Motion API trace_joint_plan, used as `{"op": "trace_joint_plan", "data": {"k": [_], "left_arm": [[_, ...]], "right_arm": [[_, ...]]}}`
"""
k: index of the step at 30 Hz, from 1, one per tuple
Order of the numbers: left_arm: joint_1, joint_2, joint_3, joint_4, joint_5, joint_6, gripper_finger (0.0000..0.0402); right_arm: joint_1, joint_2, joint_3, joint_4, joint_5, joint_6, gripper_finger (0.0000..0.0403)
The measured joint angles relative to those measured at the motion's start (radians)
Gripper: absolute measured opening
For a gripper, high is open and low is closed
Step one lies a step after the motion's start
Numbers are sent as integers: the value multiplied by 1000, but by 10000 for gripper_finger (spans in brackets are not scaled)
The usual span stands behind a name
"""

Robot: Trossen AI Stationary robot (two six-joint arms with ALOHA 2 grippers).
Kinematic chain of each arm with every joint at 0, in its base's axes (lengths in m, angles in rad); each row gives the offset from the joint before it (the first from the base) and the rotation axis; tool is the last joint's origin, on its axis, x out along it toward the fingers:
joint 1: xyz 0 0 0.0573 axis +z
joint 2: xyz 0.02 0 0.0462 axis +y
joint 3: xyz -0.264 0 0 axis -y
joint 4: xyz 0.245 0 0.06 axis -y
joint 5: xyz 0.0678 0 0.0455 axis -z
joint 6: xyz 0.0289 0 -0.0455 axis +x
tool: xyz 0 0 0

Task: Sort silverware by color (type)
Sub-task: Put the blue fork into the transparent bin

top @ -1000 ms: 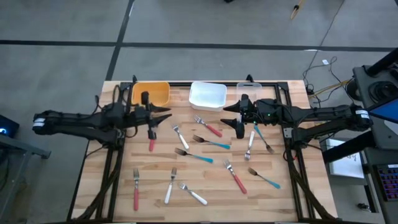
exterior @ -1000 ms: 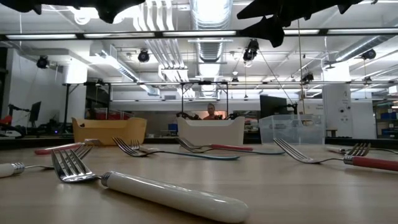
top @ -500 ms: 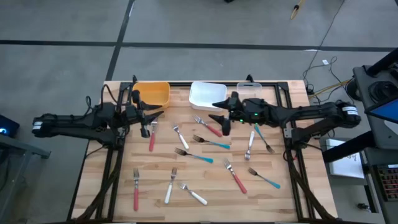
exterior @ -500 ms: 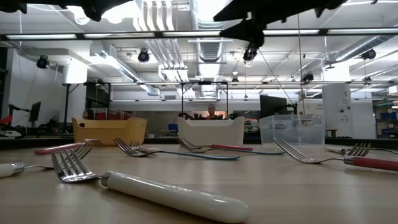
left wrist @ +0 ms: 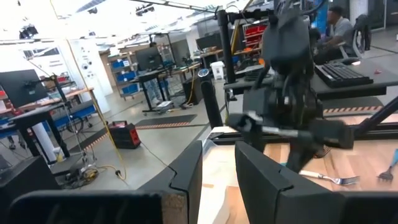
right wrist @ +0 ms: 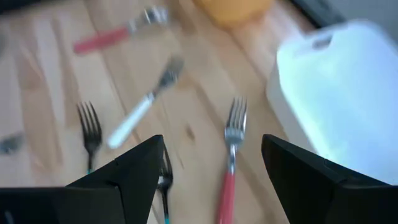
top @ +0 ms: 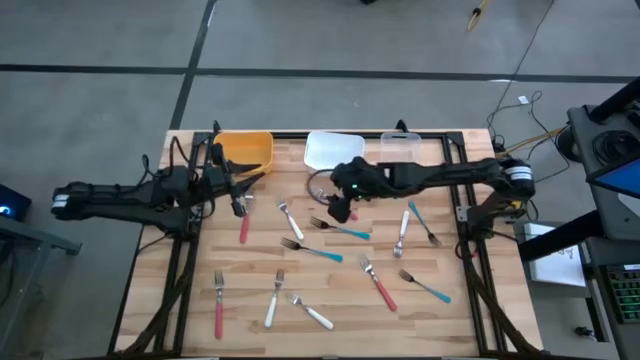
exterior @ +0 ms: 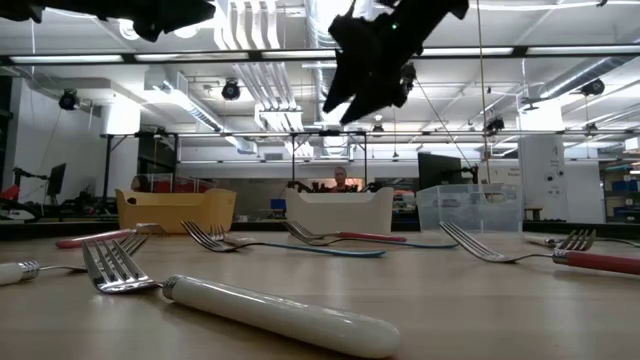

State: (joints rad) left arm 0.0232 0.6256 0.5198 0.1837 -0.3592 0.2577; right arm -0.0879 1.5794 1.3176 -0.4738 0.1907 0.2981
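Observation:
Several forks with red, white or teal handles lie flat on the wooden table (top: 460, 310). My right gripper (top: 340, 210) is open and empty, and hangs above the red-handled fork (right wrist: 229, 163) in front of the white bin (top: 333, 150). In the right wrist view (right wrist: 211, 180) its fingers point down toward that fork. The low view shows the right gripper (exterior: 365, 70) well above the table. My left gripper (top: 250, 186) is open and empty near the orange bin (top: 243, 150), above another red-handled fork (top: 243, 228).
The orange bin, the white bin and a clear bin (top: 400, 147) stand in a row at the far edge. A white-handled fork (top: 290, 220) and a teal-handled fork (top: 340, 230) lie close to my right gripper. More forks lie toward the near edge (top: 310, 312).
My right gripper has gone toward the table's left edge, from beside the clear bin to in front of the white bin. It has tipped its fingers downward and come lower. My left gripper has drawn back a little toward the left edge.

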Motion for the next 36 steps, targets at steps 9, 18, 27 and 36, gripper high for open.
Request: {"op": "trace_joint_plan", "data": {"k": [9,18,27,36], "left_arm": [[0,5,0,1,-1,0,78],[0,7,0,2,-1,0,78],[0,7,0,3,-1,0,78],[0,7,0,2,-1,-1,78]], "right_arm": [[0,179,111,-227,-139,67,265],[46,310,118,-235,-225,-86,265],[65,390,118,-223,-163,-73,231],[69,444,121,-203,-164,-63,192]]}}
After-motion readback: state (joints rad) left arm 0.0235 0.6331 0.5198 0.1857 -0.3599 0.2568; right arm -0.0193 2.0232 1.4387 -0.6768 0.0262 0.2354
